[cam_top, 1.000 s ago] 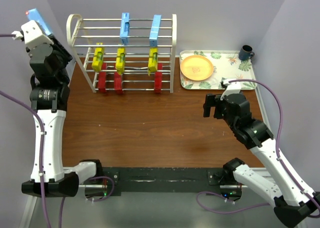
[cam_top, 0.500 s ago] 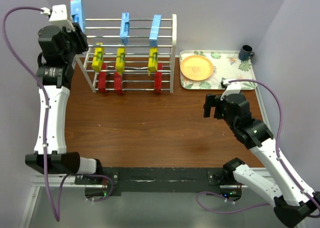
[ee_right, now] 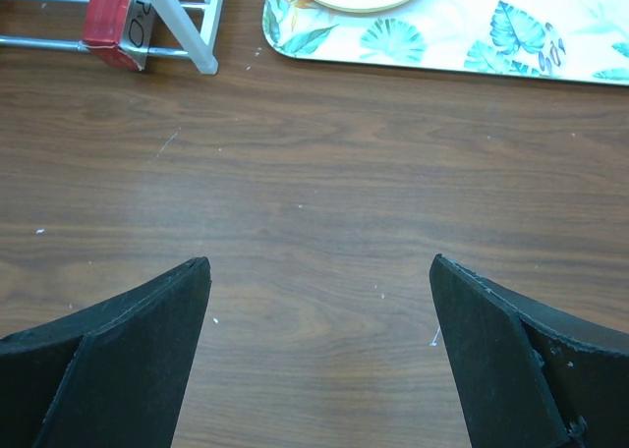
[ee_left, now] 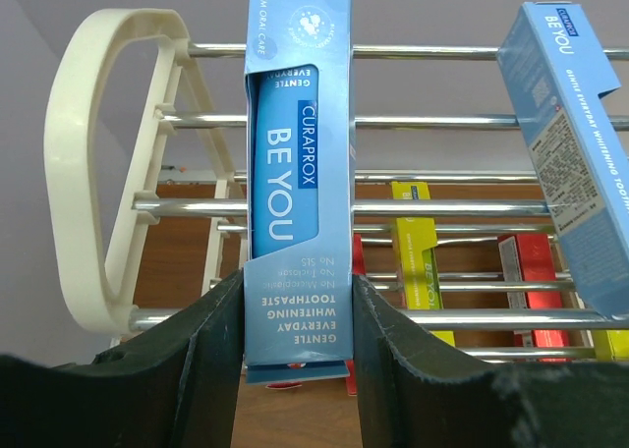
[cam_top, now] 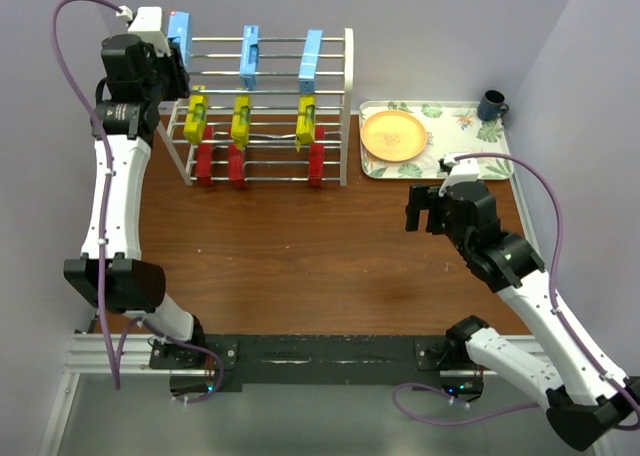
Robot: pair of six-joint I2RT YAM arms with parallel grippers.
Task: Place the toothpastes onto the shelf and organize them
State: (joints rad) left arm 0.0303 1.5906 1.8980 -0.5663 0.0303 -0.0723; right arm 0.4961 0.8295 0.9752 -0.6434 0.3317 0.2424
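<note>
My left gripper (cam_top: 170,58) is shut on a light blue toothpaste (cam_top: 181,28), held upright at the left end of the shelf's (cam_top: 345,106) top tier. In the left wrist view the carton (ee_left: 300,173) stands between both fingers (ee_left: 201,340), in front of the top bars. Two more light blue cartons (cam_top: 250,58) (cam_top: 311,58) lean on the top tier. Three yellow ones (cam_top: 241,119) sit on the middle tier, three red ones (cam_top: 236,164) on the bottom. My right gripper (cam_top: 425,208) hangs open over the bare table, holding nothing (ee_right: 319,266).
A floral tray (cam_top: 470,161) at the back right carries an orange plate (cam_top: 393,136) and a dark blue mug (cam_top: 491,105). The shelf's rounded end frame (ee_left: 98,173) is just left of the held carton. Grey walls close in the left, back and right.
My left arm has swung right from the far left wall, bringing the light blue carton up to the shelf's left end. The right arm has stayed put.
</note>
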